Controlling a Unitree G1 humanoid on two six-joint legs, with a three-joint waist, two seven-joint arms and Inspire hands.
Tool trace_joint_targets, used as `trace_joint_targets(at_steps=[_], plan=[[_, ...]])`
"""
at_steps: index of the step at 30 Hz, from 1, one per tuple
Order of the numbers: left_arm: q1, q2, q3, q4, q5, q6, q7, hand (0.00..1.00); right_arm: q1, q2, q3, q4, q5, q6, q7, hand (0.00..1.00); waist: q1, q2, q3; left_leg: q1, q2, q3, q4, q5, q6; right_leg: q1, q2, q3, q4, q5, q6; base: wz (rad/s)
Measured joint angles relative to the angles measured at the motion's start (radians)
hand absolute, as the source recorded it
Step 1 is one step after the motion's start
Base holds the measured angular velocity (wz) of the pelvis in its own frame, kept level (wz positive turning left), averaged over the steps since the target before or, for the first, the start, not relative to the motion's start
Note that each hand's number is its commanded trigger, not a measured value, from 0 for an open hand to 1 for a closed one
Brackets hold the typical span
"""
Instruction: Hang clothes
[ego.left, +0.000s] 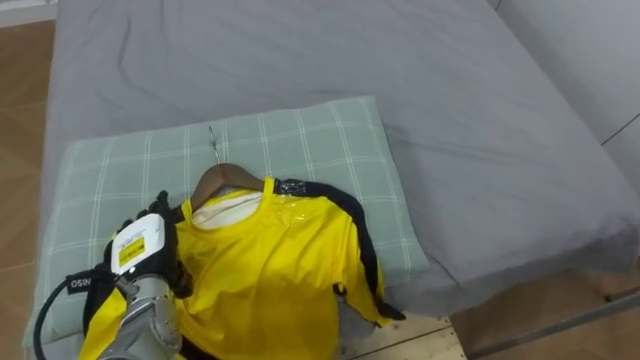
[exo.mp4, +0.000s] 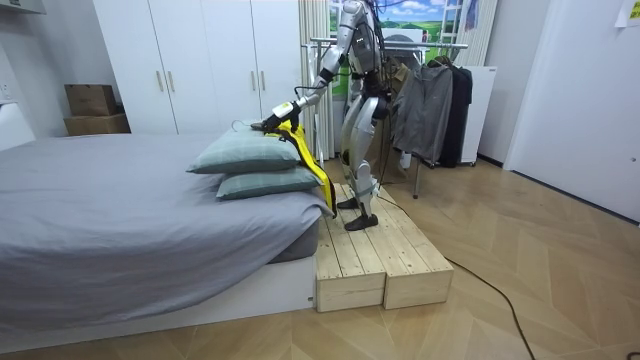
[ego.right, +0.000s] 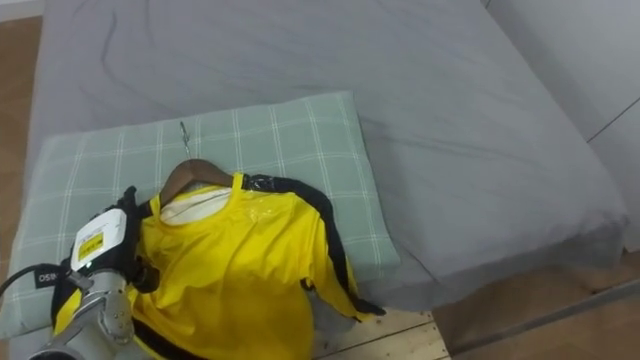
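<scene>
A yellow shirt (ego.left: 270, 270) with black trim lies on a wooden hanger (ego.left: 225, 178) across a green checked pillow (ego.left: 300, 140). The hanger's metal hook (ego.left: 213, 140) points toward the far side of the bed. My left hand (ego.left: 140, 250) sits on the shirt's left shoulder, its fingers open beside the cloth at the hanger's end. In the room view my left arm reaches out from the wooden platform (exo.mp4: 380, 260) to the pillow, and the shirt (exo.mp4: 305, 150) hangs down over the bed's edge.
The grey bed (ego.left: 420, 90) stretches beyond the pillow. A second pillow (exo.mp4: 265, 185) lies under the first. Behind me stands a clothes rack (exo.mp4: 440, 45) with dark garments (exo.mp4: 432, 105). White wardrobes (exo.mp4: 200, 60) line the back wall.
</scene>
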Motion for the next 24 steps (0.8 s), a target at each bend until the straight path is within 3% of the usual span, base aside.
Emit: trace_joint_targets(at_steps=[12, 24], plan=[[-0.001, 0.008, 0.001, -0.001, 0.001, -0.001, 0.031, 1.0, 0.001, 0.007, 0.001, 0.0, 0.002, -0.007, 0.0, 0.0, 0.001, 0.0, 0.0011, -0.012, 0.003, -0.012, 0.017, -0.002, 0.004, 0.001, -0.001, -0.011, -0.001, 0.0, 0.002, 0.01], [-0.001, 0.004, -0.001, 0.003, -0.001, -0.034, 0.057, 1.0, 0.001, 0.007, 0.001, -0.001, 0.004, -0.033, -0.002, 0.0, 0.003, 0.013, 0.0057, -0.013, 0.002, -0.017, 0.008, -0.002, 0.004, 0.002, -0.004, -0.022, -0.004, 0.001, 0.0, 0.03]])
